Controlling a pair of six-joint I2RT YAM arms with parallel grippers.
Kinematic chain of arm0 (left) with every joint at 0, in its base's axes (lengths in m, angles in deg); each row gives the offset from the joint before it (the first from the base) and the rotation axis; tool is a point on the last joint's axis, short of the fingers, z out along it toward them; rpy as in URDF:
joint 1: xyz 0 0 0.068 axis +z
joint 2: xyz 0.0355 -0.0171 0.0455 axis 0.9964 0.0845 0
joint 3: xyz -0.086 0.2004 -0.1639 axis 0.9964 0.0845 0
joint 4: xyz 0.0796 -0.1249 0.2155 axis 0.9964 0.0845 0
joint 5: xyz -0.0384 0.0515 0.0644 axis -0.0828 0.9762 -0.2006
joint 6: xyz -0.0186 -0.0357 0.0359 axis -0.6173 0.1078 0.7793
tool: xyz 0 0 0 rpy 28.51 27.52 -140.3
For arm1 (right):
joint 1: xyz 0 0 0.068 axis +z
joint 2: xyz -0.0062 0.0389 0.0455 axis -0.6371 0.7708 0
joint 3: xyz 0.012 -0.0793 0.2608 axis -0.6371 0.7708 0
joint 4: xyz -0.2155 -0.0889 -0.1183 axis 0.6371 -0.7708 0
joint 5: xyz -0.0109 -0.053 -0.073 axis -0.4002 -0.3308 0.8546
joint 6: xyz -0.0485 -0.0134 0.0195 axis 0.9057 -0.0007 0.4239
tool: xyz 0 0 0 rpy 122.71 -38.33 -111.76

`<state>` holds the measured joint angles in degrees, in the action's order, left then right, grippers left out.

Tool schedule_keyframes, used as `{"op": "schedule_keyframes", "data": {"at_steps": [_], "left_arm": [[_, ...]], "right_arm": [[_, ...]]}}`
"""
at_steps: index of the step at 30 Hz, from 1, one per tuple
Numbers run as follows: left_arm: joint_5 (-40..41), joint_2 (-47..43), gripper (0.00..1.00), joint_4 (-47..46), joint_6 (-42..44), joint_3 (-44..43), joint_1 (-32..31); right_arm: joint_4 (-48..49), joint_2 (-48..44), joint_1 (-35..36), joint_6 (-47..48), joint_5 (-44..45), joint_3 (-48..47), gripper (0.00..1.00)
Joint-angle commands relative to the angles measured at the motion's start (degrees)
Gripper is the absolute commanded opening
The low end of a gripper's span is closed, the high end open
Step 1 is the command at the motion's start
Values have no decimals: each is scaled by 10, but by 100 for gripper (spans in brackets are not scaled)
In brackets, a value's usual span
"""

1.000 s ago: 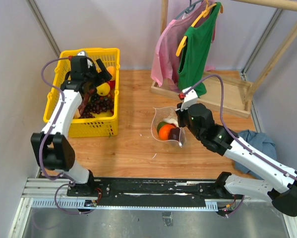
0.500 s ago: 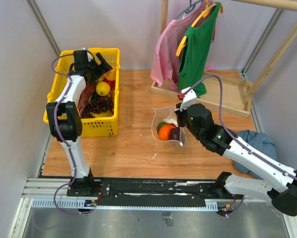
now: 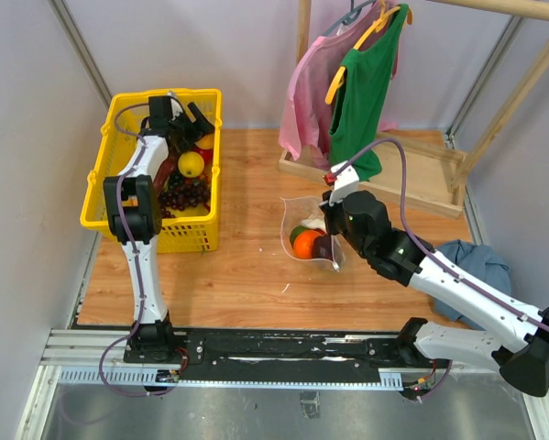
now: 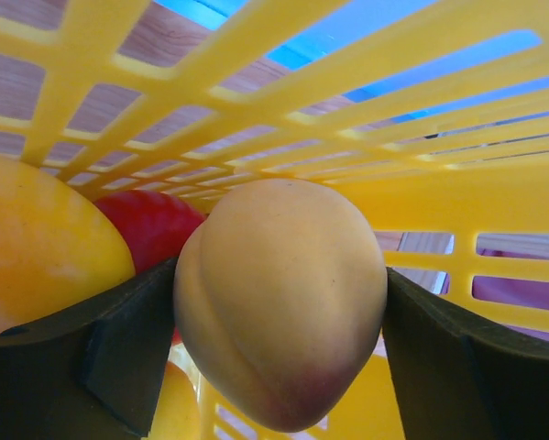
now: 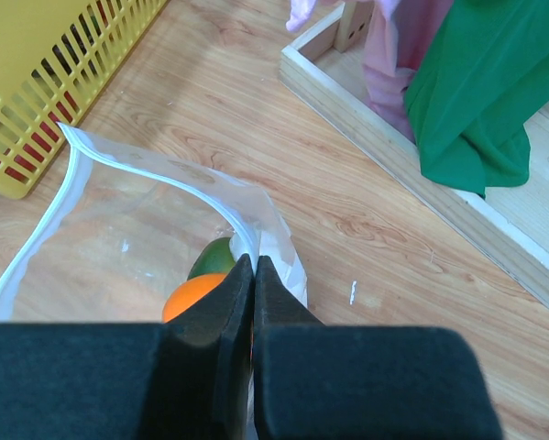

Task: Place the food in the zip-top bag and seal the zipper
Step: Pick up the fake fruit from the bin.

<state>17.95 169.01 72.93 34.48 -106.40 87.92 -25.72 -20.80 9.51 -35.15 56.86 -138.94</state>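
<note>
Our left gripper (image 3: 188,122) brackets a peach (image 4: 281,302) in the yellow basket (image 3: 118,198), grip unclear to us; our right gripper (image 5: 254,275) is clamped on the zip-top bag (image 5: 118,220), which rests on the surface (image 3: 247,275).

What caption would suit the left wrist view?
A peach between the left tool's fingers, deep in a yellow basket.
</note>
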Motion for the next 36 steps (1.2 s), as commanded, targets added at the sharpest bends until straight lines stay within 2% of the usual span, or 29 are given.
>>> {"op": "schedule_keyframes", "data": {"at_steps": [1,5,10,23,36], "left_arm": [[-37,0,79,-23,6,4,3],[-29,-36,60,-43,17,41,3],[-5,-104,45,-62,23,106,3],[52,-313,39,-60,28,260,-2],[78,-523,34,-8,20,387,-79]], "right_arm": [[20,0,-12,5,-2,8,1],[21,-1,-13,4,-5,9,1],[22,-2,-12,3,-9,9,1],[19,-9,-13,1,-24,6,1],[10,-15,-13,-6,-32,0,1]]}}
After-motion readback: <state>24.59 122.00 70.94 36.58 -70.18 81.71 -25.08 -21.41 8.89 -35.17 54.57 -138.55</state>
